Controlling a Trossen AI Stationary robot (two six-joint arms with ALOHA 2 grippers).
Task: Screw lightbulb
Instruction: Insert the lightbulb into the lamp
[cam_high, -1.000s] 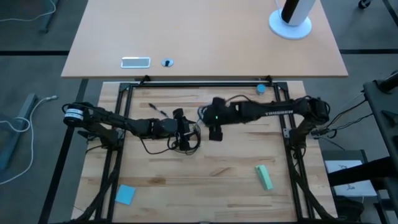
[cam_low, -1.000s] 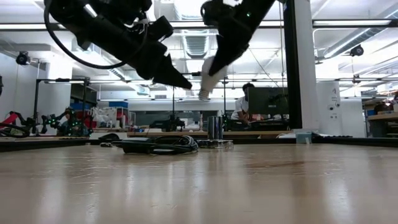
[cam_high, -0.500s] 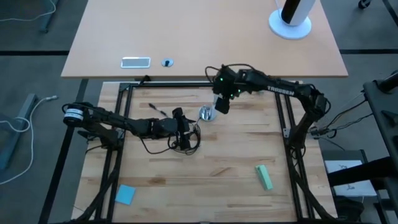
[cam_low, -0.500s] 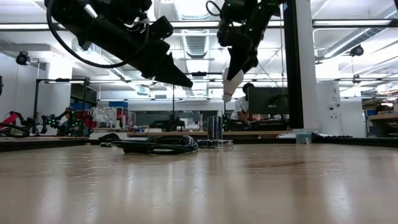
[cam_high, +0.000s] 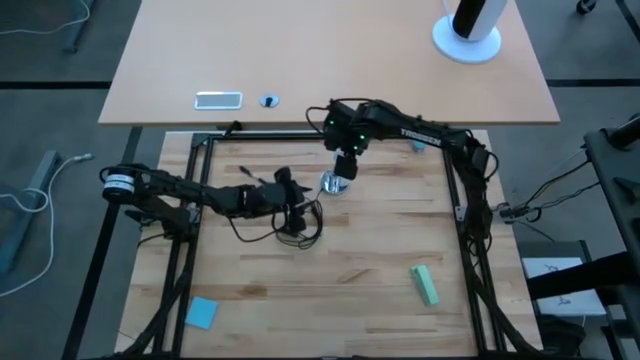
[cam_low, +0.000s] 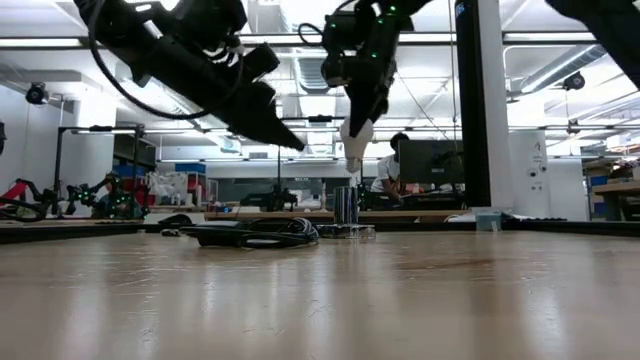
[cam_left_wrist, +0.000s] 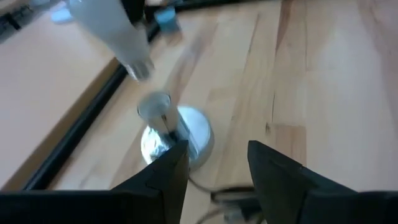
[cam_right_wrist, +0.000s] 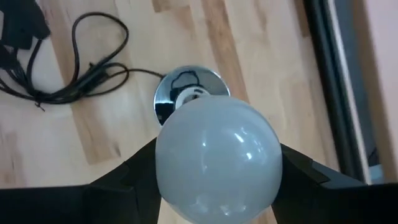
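Note:
The frosted-white lightbulb (cam_right_wrist: 217, 158) is in my right gripper (cam_high: 343, 168), which is shut on it above the round silver socket (cam_high: 333, 184). In the low view the bulb (cam_low: 352, 138) hangs with its greyish screw base (cam_low: 351, 165) pointing down, a little above the socket (cam_low: 346, 205). The socket stands on its round foot on the wooden table, and its black cord (cam_high: 300, 225) lies coiled beside it. My left gripper (cam_left_wrist: 214, 167) is open and empty, just left of the socket (cam_left_wrist: 177, 134) and above the cord. My right gripper pinches the bulb's wide glass part (cam_right_wrist: 165, 162) between its two fingers (cam_right_wrist: 124, 177), one on each side. The fingers come from above, pointing down. The bulb hangs below them, nearly upright with its base down, clear of the socket.
A small blue cap (cam_high: 418, 143) lies by the far frame rail. A green block (cam_high: 425, 285) and a blue block (cam_high: 202, 312) lie near the front. Black frame rails (cam_high: 320, 135) border the table. A person sits in the room beyond (cam_low: 390, 165).
My right gripper has carried the bulb from over the table's middle toward the far edge, then a little left to above the socket. The bulb has turned from slanted to nearly upright, base down.

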